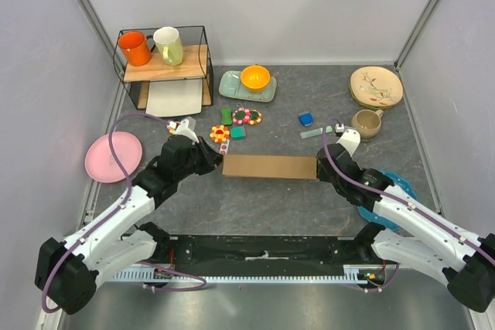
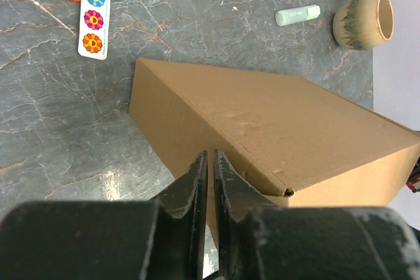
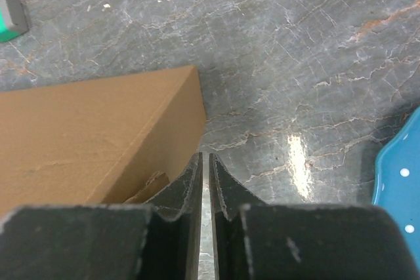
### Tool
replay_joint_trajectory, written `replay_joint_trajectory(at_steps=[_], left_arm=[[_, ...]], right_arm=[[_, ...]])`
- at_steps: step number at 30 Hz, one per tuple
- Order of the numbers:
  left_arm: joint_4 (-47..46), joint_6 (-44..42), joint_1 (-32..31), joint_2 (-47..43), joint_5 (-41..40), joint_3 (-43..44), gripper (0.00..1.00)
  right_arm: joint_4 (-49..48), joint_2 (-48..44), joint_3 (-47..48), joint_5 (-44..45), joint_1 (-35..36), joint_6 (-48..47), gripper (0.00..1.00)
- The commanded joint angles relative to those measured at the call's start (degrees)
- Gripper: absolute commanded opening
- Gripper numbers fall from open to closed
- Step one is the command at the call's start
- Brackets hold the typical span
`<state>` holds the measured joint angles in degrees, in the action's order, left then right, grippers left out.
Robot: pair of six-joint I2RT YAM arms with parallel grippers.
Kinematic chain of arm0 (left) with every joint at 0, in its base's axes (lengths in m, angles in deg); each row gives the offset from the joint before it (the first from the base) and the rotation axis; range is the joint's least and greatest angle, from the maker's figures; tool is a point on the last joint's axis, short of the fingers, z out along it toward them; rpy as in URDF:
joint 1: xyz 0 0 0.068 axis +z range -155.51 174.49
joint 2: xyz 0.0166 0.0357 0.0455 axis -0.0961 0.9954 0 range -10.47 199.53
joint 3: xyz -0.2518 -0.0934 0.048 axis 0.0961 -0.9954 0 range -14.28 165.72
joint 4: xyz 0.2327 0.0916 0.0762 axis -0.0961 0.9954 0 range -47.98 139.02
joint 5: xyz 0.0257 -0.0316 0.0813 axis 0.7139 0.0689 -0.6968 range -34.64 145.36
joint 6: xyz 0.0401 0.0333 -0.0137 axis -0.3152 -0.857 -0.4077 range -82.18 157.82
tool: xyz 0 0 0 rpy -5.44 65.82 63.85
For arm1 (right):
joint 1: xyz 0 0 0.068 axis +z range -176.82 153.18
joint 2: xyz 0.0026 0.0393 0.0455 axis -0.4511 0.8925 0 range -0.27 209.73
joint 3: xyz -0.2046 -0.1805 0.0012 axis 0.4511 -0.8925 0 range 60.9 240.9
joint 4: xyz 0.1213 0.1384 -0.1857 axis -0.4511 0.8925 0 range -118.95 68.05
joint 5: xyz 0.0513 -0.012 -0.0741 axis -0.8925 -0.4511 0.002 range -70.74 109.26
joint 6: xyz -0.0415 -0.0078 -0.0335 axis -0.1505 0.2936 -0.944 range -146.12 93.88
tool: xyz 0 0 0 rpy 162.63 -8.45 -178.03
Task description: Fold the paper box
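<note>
The paper box (image 1: 269, 166) stands closed and upright in the middle of the table as a tall, narrow brown cardboard rectangle. My left gripper (image 1: 213, 161) is at its left end. In the left wrist view that gripper (image 2: 210, 155) has its tips at the box's (image 2: 275, 122) near side wall, parted by a thin slit with nothing between them. My right gripper (image 1: 321, 168) is at the right end. The right wrist view has this gripper (image 3: 205, 157) just beside the box's (image 3: 85, 136) corner, also parted by a slit, with bare table visible through the gap.
A pink plate (image 1: 113, 157) lies at the left. A wire shelf at the back left holds an orange mug (image 1: 134, 48) and a pale mug (image 1: 168, 45). Behind the box are flower toys (image 1: 246, 116), an orange bowl (image 1: 254, 77), a brown cup (image 1: 366, 122) and a mint marker (image 1: 315, 134). A blue plate (image 1: 398, 187) lies under the right arm.
</note>
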<state>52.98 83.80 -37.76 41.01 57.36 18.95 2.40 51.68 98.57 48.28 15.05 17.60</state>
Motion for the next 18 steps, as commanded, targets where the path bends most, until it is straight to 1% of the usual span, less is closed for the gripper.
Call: replay_joint_trajectory(at_steps=[1,3,4,7,13,18], left_arm=[[-3.6,-0.1,-1.0,0.8,12.4,4.7,0.15],[-3.0,0.4,-1.0,0.6,13.7,5.3,0.15],[-2.4,0.5,-1.0,0.4,13.9,6.0,0.15],[0.0,0.4,-0.8,0.4,13.9,6.8,0.16],[1.7,0.6,-0.5,1.9,14.6,6.1,0.16],[1.4,-0.2,-0.3,2.2,13.5,4.8,0.16]], right_arm=[[-6.7,-0.3,4.8,-5.8,0.5,2.1,0.17],[-5.4,-1.0,5.8,-7.2,0.5,2.7,0.22],[-4.8,-1.1,6.2,-7.5,0.5,3.1,0.27],[-3.1,-1.8,7.1,-7.9,0.5,3.8,0.34],[-1.5,-1.0,8.0,-6.7,0.1,3.1,0.39],[-1.4,0.1,8.2,-6.3,-0.6,1.5,0.40]])
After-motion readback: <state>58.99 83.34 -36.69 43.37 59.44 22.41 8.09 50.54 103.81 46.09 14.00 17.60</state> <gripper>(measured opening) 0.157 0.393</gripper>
